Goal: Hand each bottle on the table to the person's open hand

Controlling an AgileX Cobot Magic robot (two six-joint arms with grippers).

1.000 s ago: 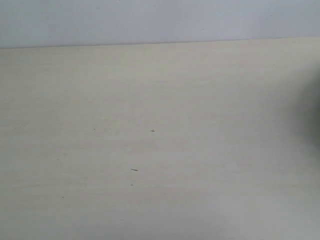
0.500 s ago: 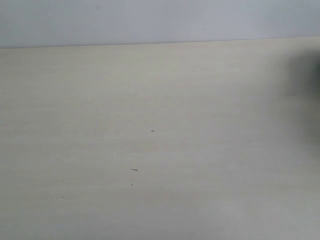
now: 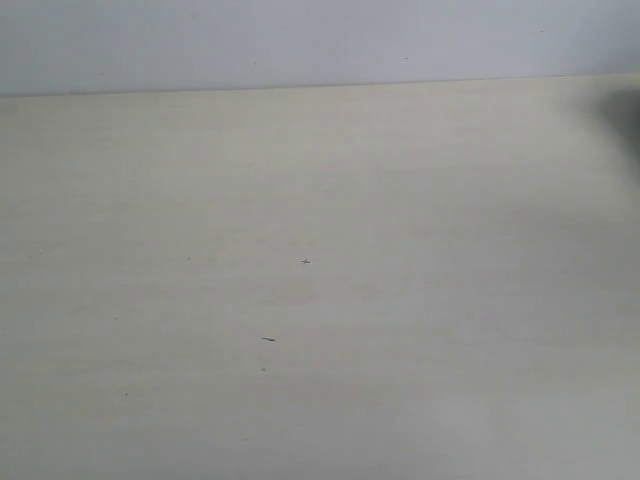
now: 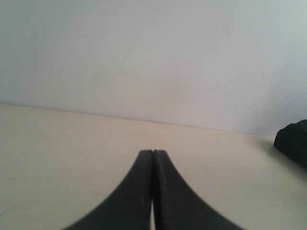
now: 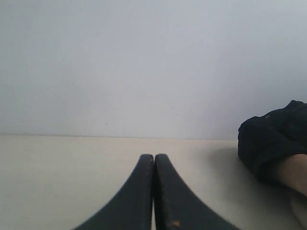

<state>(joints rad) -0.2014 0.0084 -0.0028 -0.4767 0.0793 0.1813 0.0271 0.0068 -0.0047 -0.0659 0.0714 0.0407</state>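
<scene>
Fingers of the left gripper [image 4: 153, 153] sit pressed together, empty, over the pale table [image 3: 300, 200]. The right gripper [image 5: 154, 156] shows the same closed, empty fingers. At the table's far right rests a black sleeve [image 5: 268, 141] with the person's hand [image 5: 293, 175] barely showing.

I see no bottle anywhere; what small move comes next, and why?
Probably wait: the left pincer and the right pincer are shut on nothing, the table shows no bottle, and only a black sleeve shows nearby.

Partly out of frame: black sleeve [image 5: 268, 141], perhaps the person's hand [image 5: 295, 176].
</scene>
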